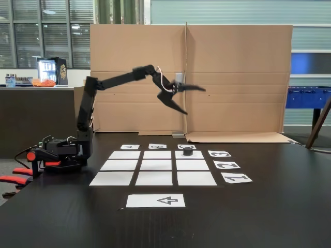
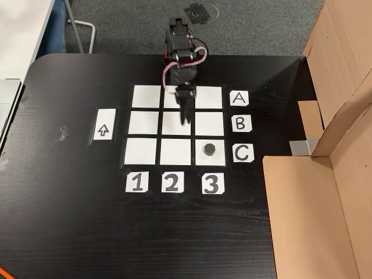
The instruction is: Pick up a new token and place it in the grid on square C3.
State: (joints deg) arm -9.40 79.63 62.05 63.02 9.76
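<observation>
token (image 2: 209, 149) on square c3 (image 2: 218, 158), end effector (image 1: 192, 101) agape above grid (image 2: 145, 123)

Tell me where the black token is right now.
The token sits on square C3, the grid's corner cell beside the C label and above the 3 label in a fixed view; the claw hangs apart, empty.

An office or lab common room: a black desk (image 1: 269, 206) backed by cardboard sheets (image 1: 232, 77), with tall windows (image 1: 41, 31) far left. A table-football table (image 1: 310, 98) stands far right, grey carpet (image 2: 261, 26) underfoot
</observation>
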